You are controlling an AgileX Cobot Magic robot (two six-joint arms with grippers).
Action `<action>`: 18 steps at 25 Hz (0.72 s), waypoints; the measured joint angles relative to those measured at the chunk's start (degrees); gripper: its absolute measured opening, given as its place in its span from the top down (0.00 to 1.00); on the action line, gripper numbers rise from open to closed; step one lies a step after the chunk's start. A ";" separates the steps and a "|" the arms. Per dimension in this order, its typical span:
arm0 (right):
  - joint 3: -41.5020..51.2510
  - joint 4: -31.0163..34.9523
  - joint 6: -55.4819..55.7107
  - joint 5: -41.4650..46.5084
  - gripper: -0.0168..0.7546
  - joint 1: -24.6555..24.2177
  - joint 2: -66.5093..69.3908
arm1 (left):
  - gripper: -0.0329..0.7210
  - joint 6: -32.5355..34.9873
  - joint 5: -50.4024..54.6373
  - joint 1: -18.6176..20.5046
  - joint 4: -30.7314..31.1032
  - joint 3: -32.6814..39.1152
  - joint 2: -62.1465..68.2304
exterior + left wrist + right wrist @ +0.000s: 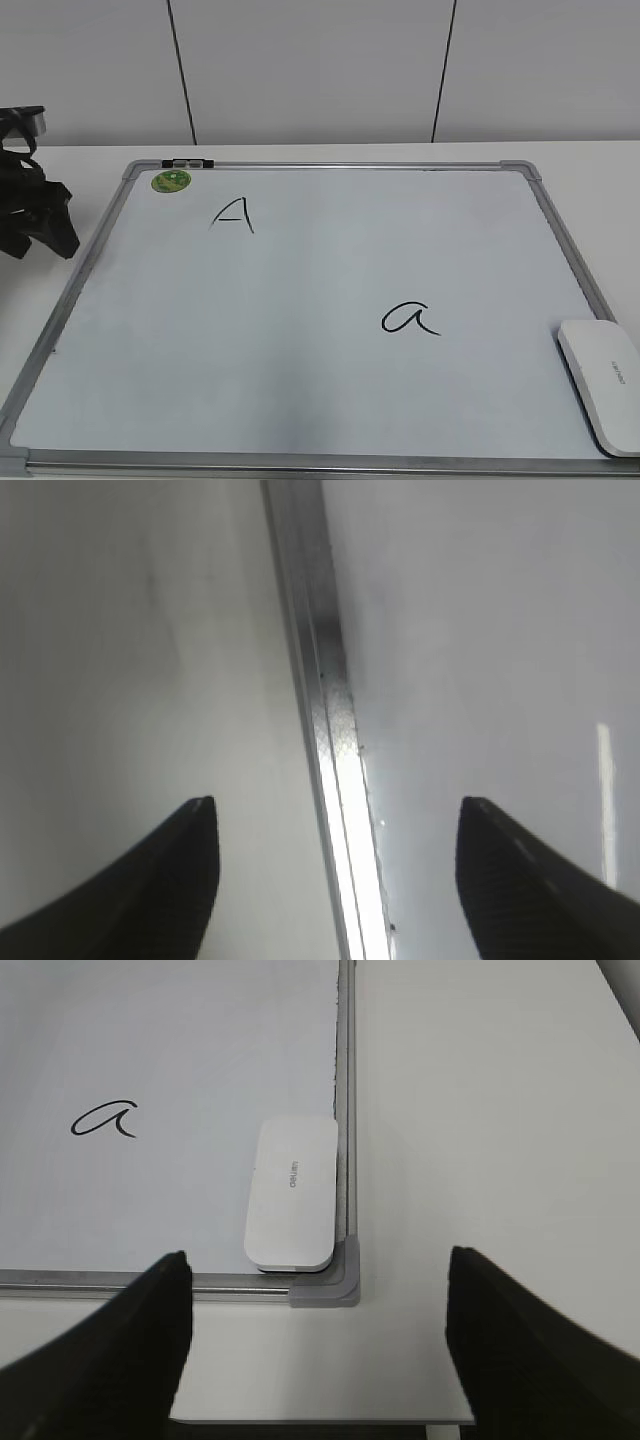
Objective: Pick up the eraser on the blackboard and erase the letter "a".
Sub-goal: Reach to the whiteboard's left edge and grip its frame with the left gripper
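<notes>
The white eraser (603, 382) lies on the blackboard (300, 400) in its near right corner, against the frame; it also shows in the right wrist view (292, 1194). The letter "a" (409, 319) is drawn in black left of the eraser, and shows in the right wrist view (104, 1119). My right gripper (318, 1305) is open and empty, hovering over bare table just off the board's grey corner cap (332, 1282). My left gripper (335, 825) is open and empty above the board's left frame rail (330, 730); its arm (30, 215) sits at the far left.
A capital "A" (232, 213) and a round green sticker (171, 181) are at the board's far left. A black clip (187, 162) sits on the top rail. The white table's near edge (320, 1420) lies close below my right gripper.
</notes>
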 joint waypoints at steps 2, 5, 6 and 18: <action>0.00 0.00 0.00 0.00 0.22 0.00 0.00 | 0.30 0.38 0.45 0.00 0.00 -2.05 1.81; 0.00 0.00 0.00 0.00 0.22 0.00 0.00 | 0.32 0.66 0.77 0.00 -0.21 -4.45 3.97; 0.00 0.00 0.00 0.00 0.22 0.00 0.00 | 0.33 0.66 0.77 0.00 -0.21 -5.13 4.66; 0.00 0.00 0.00 0.00 0.22 0.00 0.00 | 0.41 3.14 1.55 2.76 -4.54 -6.91 9.79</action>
